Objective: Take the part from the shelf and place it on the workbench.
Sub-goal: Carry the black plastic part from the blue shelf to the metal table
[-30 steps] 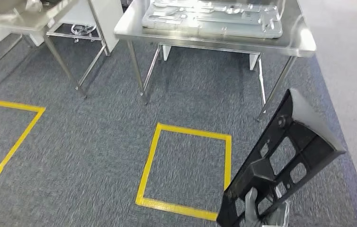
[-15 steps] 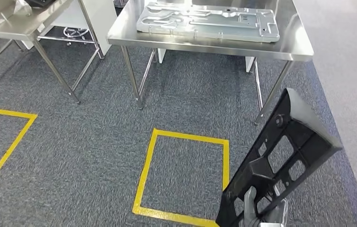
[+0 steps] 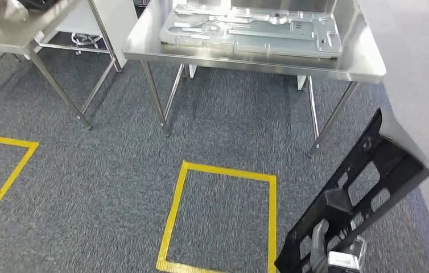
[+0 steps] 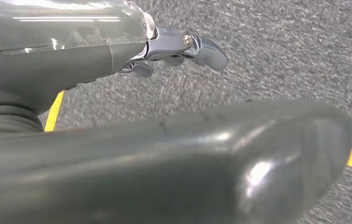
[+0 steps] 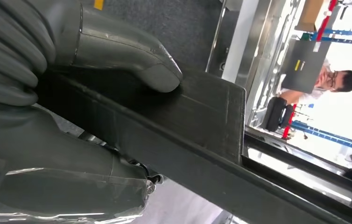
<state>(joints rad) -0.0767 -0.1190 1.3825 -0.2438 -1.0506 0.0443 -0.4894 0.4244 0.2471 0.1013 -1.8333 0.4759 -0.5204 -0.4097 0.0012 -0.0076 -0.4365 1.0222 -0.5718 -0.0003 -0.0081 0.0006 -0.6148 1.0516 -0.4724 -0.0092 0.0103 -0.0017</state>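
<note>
carry step: right hand [image 3: 321, 250] clamped round the low end of the black part [image 3: 360, 193], which slants up and away from it. keep grip firm, swing toward workbench [image 3: 366, 60] ahead. left hand [image 4: 183, 46] hanging, probably empty, fingers seemingly loose.

no readable text, label or number anywhere.

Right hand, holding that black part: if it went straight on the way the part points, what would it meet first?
Probably the workbench. The right hand grips the black part low down, and the part's top end slants toward the bench's near right corner and leg. Bare carpet lies between them, though depth is hard to judge.
</note>
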